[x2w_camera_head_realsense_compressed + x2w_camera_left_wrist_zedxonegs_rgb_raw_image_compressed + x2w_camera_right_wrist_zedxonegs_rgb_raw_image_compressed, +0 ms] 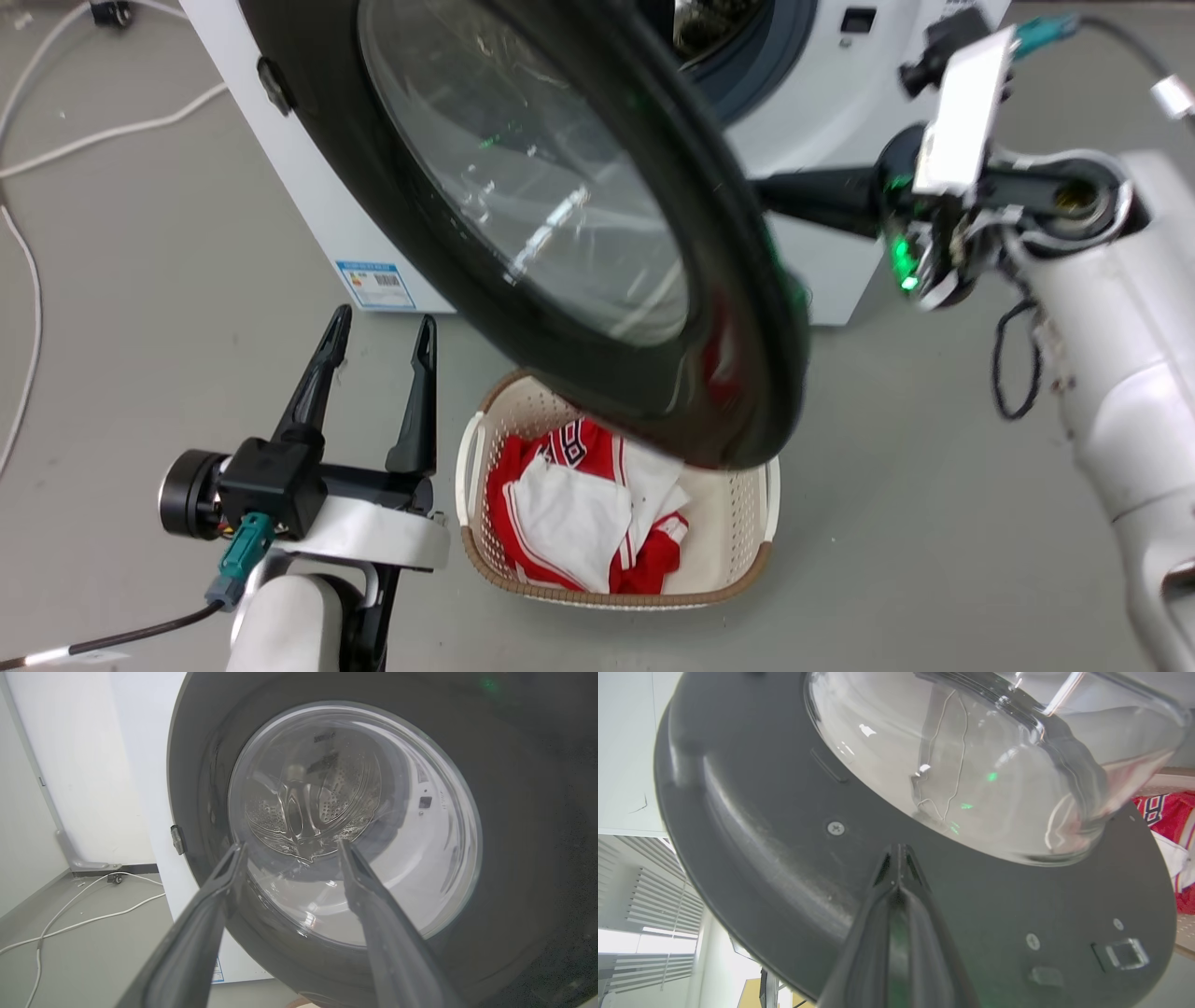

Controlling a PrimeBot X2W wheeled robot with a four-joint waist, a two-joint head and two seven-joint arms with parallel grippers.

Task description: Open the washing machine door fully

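Note:
The washing machine door (523, 205), a glossy black disc with a clear glass bowl, stands swung out from the white washing machine (822, 112) over the basket. My right gripper (770, 196) reaches in from the right behind the door's free edge. In the right wrist view its fingers are shut together, and the right gripper (899, 851) has its tips against the door's dark inner face (761, 835), below the glass bowl (971, 765). My left gripper (384, 319) is open at the lower left, apart from the door. The left gripper (290, 845) points at the door's outer glass (355, 821).
A cream laundry basket (747, 523) holding red and white clothes (579, 504) sits on the floor directly under the door's lower edge. White cables (93, 131) lie on the grey floor to the left. A blue label sticker (375, 284) marks the machine's side.

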